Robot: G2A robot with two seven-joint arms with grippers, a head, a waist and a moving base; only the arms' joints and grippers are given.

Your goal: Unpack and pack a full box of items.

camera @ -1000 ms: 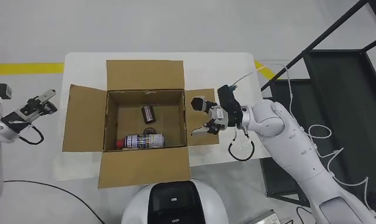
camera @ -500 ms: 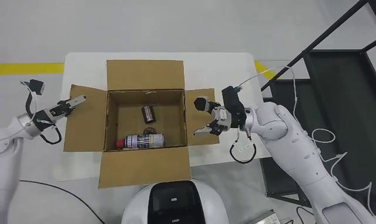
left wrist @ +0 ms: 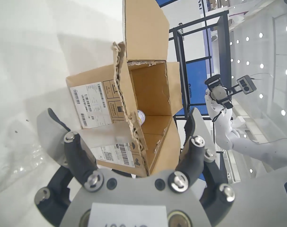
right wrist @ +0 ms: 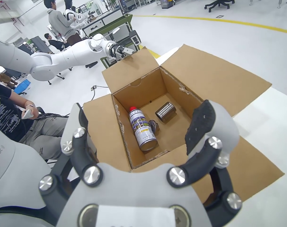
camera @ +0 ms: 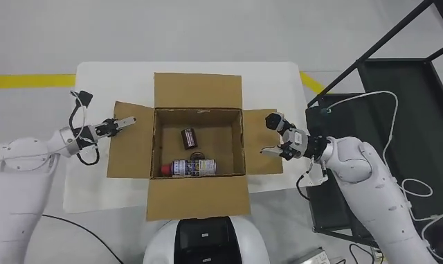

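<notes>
Box (camera: 199, 120) sits open on the table (camera: 97, 84), all four flaps folded out, between the two arms. Left fingers (left wrist: 57, 128) are spread wide with nothing held; the torn edge of the left flap (camera: 131, 153) runs up between them, contact can't be told. That left gripper (camera: 129, 121) hangs over the far part of that flap. Right fingers (right wrist: 201, 121) are equally wide apart and empty; right gripper (camera: 271, 135) hovers above the right flap (camera: 257, 164), just outside the box wall. On the box floor: spray can (right wrist: 142, 128) on its side along the near wall, metal cylinder (right wrist: 165, 114) nearer the middle, small dark round part (right wrist: 154, 125) between them, just beside the can. Judgement: corrugated card, light, stiff across a panel but floppy at the creases, ragged edges likely to tear. The near-empty box will probably slide if pushed, so pinch a flap mid-edge or the wall rim. Can looks smooth and will roll; grip across its body. Cylinder is likely dense and slick; close across its round side.
</notes>
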